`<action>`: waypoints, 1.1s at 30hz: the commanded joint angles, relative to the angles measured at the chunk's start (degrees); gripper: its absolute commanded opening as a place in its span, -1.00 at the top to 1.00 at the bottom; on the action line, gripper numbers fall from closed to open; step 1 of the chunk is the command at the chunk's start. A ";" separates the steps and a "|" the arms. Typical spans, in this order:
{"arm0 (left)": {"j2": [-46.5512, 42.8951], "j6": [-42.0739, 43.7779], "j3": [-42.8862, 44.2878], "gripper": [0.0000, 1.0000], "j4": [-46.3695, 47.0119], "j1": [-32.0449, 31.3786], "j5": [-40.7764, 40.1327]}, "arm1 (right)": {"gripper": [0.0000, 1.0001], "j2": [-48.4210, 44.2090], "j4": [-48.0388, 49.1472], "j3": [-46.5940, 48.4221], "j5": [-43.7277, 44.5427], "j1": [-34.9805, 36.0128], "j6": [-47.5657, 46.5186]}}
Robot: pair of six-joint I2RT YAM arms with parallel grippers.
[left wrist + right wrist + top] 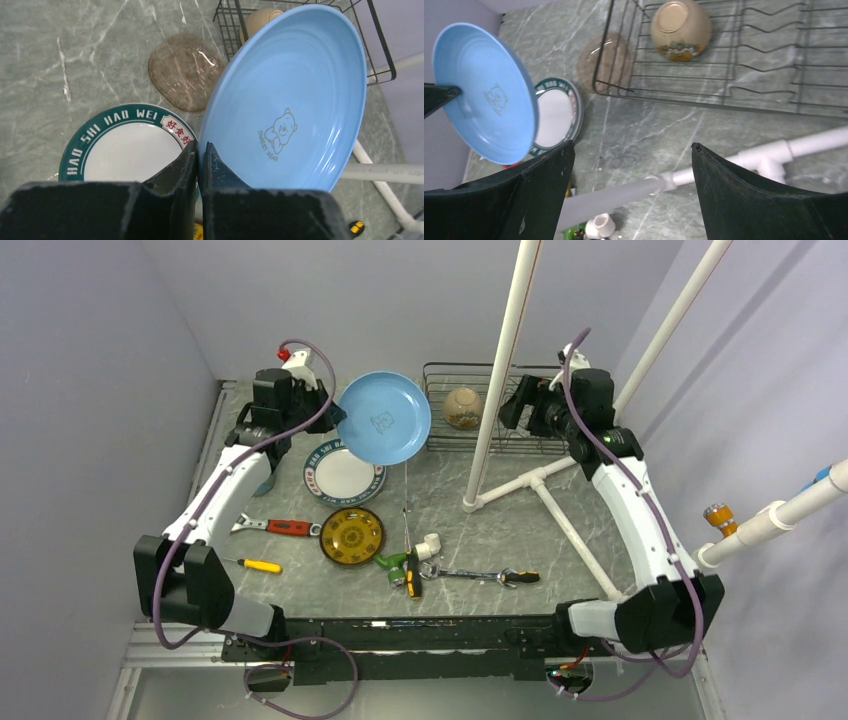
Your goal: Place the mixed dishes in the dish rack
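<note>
My left gripper [338, 420] [200, 148] is shut on the near rim of the light-blue plate [385, 420] [300, 90] [484, 95] and holds it tilted in the air, just left of the dish rack [450, 445] [227, 30] [724, 90]. A whitish bowl [462, 407] [680, 27] lies in the rack's left end. Below the held plate, the green-rimmed white plate [343, 472] [125, 152] [556, 112] lies flat on the table. The dark yellow-centred plate [352, 536] sits nearer the front. My right gripper [515, 403] [631, 150] hovers open over the rack's front edge, holding nothing.
A white pipe frame [505, 370] [634, 192] stands between the rack and the table's middle. A translucent brown dish [185, 70] lies by the rack's left corner. A red-handled wrench [285, 527], a yellow screwdriver [262, 566], green and yellow handled tools [405, 572] and a pipe fitting [430, 545] lie near the front.
</note>
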 commanded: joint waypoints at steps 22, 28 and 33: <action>-6.25 17.48 -7.18 1.00 13.73 -14.96 -7.96 | -0.30 22.89 4.84 14.45 -36.04 5.09 -19.71; -4.30 18.25 -5.47 1.00 11.69 -16.61 -6.87 | -0.06 22.87 3.91 14.03 -32.00 5.12 -25.23; -3.61 18.57 -4.86 1.00 11.13 -17.25 -5.72 | -0.02 24.25 5.16 13.02 -31.98 5.18 -26.36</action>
